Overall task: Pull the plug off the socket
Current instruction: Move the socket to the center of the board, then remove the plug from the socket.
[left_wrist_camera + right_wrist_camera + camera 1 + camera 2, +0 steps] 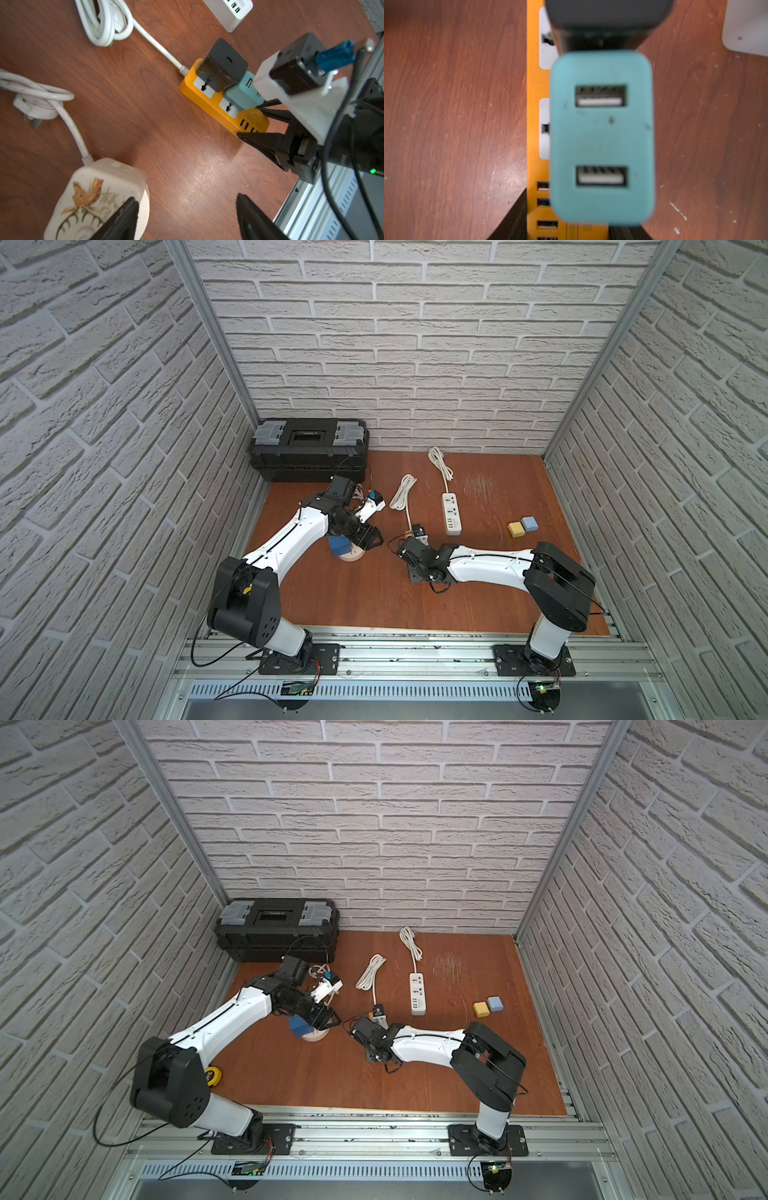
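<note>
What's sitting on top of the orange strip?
A black adapter and a teal adapter stand plugged into the strip, side by side. Its USB ports show beside them. The adapters' pins and part of each socket are covered.

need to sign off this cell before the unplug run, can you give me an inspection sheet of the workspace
surface: wooden table, scuffed toward the back.
job's things: orange power strip with a black plug and a teal plug, both seated.
clutter: white power strip, yellow block, blue block, black toolbox, deer-print socket.
pincers: right pincer straddles the USB end of the orange power strip and looks clamped on it; left pincer open and empty beside the deer-print socket.
cables: coiled white cord runs to the orange power strip; second coil on the white power strip; third coil on the deer-print socket.
surroundings: brick-pattern walls, aluminium rail in front.
</note>
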You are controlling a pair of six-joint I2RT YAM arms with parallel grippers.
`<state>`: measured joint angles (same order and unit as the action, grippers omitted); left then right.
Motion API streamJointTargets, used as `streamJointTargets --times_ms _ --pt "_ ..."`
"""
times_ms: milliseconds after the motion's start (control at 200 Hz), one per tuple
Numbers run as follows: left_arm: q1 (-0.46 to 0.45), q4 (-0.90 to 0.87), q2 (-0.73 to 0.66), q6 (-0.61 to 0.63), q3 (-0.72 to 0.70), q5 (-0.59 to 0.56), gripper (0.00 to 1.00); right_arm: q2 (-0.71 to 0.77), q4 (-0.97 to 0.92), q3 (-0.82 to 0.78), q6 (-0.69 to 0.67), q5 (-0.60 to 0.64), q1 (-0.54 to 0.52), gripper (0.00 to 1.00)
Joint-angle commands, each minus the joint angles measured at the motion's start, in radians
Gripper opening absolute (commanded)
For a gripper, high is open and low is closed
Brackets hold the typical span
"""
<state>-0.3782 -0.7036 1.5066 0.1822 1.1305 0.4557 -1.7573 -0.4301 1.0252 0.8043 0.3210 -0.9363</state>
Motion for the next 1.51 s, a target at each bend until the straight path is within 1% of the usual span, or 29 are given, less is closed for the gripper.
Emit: streamJointTargets --times_ms 0,50,125,195,260,300,325,490,630,780,925,1055,1215,1335,1500 --pt "-0.026 0.034 0.023 0.0 0.027 0.004 0.78 0.023 -0.033 -0.025 0.006 -0.037 -0.019 0.49" --pt "-0.039 0.045 0.035 0.001 0.029 0.001 0.77 0.034 -0.036 -0.019 -0.005 -0.039 -0.024 0.57" --pt "-0.062 0.055 0.056 0.007 0.038 -0.018 0.75 0.06 -0.045 -0.01 -0.02 -0.034 -0.031 0.66" --pt "-0.08 0.065 0.073 0.008 0.05 -0.026 0.72 0.093 -0.054 -0.004 -0.033 -0.029 -0.033 0.71" --pt "-0.092 0.074 0.089 0.004 0.064 -0.022 0.66 0.134 -0.069 -0.002 -0.038 -0.014 -0.033 0.73" --pt "-0.099 0.08 0.1 0.0 0.072 -0.015 0.58 0.162 -0.082 -0.002 -0.042 -0.002 -0.032 0.73" --pt "-0.103 0.084 0.107 -0.002 0.078 -0.015 0.51 0.182 -0.09 -0.002 -0.044 0.002 -0.032 0.73" --pt "-0.137 0.101 0.178 -0.007 0.126 -0.011 0.0 0.322 -0.124 -0.021 -0.053 0.069 -0.026 0.71" --pt "-0.169 0.105 0.257 -0.004 0.176 -0.018 0.0 0.416 -0.097 -0.078 -0.049 0.078 0.013 0.67" --pt "-0.187 0.123 0.325 -0.035 0.217 0.003 0.0 0.488 -0.051 -0.141 -0.025 0.073 0.047 0.61" --pt "-0.188 0.13 0.384 -0.068 0.25 0.023 0.0 0.526 -0.022 -0.188 -0.019 0.044 0.085 0.6" --pt "-0.184 0.143 0.422 -0.08 0.26 0.023 0.0 0.539 -0.006 -0.216 -0.019 0.003 0.116 0.6" --pt "-0.173 0.133 0.477 -0.094 0.288 0.067 0.0 0.546 0.018 -0.228 -0.028 -0.027 0.132 0.6" --pt "-0.166 0.127 0.501 -0.101 0.305 0.108 0.0 0.527 0.03 -0.223 -0.04 -0.046 0.137 0.6" --pt "-0.16 0.127 0.523 -0.114 0.309 0.104 0.0 0.486 0.04 -0.208 -0.048 -0.066 0.14 0.6"
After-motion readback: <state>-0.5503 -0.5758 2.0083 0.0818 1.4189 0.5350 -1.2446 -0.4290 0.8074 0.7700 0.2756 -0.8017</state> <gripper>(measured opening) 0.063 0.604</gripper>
